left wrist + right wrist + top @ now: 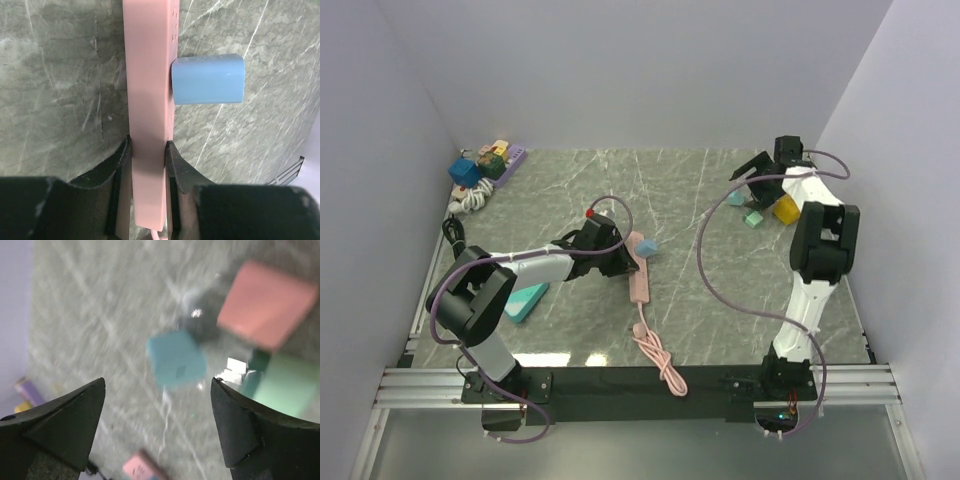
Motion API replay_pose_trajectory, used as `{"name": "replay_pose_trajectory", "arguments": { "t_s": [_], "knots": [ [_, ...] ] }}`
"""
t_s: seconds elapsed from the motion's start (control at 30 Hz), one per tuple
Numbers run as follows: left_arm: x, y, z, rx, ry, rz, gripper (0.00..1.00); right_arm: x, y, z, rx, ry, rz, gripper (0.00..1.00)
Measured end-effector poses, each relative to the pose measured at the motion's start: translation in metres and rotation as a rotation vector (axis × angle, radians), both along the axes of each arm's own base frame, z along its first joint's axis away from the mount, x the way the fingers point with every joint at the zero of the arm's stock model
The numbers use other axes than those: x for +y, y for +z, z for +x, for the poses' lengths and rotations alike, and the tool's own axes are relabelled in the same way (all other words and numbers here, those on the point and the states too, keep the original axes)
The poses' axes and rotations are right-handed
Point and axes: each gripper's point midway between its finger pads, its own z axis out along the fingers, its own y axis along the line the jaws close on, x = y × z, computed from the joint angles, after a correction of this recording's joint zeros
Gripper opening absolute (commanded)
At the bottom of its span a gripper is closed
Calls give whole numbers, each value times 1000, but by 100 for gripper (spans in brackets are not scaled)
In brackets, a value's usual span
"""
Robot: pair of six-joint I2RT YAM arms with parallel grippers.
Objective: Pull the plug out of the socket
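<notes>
The left arm and right arm each pair white links with bulky black joints, carry a thin mauve cable that loops loosely alongside, and end in matte black fingers tapering to blunt, lightly scuffed wedges.

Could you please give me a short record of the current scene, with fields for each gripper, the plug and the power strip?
left gripper: shut on the pink power strip
right gripper: open, above a teal block, far from the strip
blue plug: seated in the strip, untouched
cord: coiled at the table's near edge
task state: plug not yet pulled
</notes>
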Motion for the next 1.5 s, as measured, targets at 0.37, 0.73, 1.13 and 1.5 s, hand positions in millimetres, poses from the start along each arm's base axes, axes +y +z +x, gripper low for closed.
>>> {"name": "replay_pose_trajectory", "arguments": {
  "t_s": [0.37,0.73,1.13,1.5],
  "knots": [
    [1,2,-1,7,-17,21,1,129,107,-99,-264,459,-25,94],
    [-3,1,0,15,-34,16,1,235,0,-172,-77,850,41,97],
    [-4,1,0,16,-36,12,1,278,-29,-183,-53,959,97,65],
    [-10,5,1,-2,-43,-18,1,272,-28,-188,-12,957,140,0]
  ]
}}
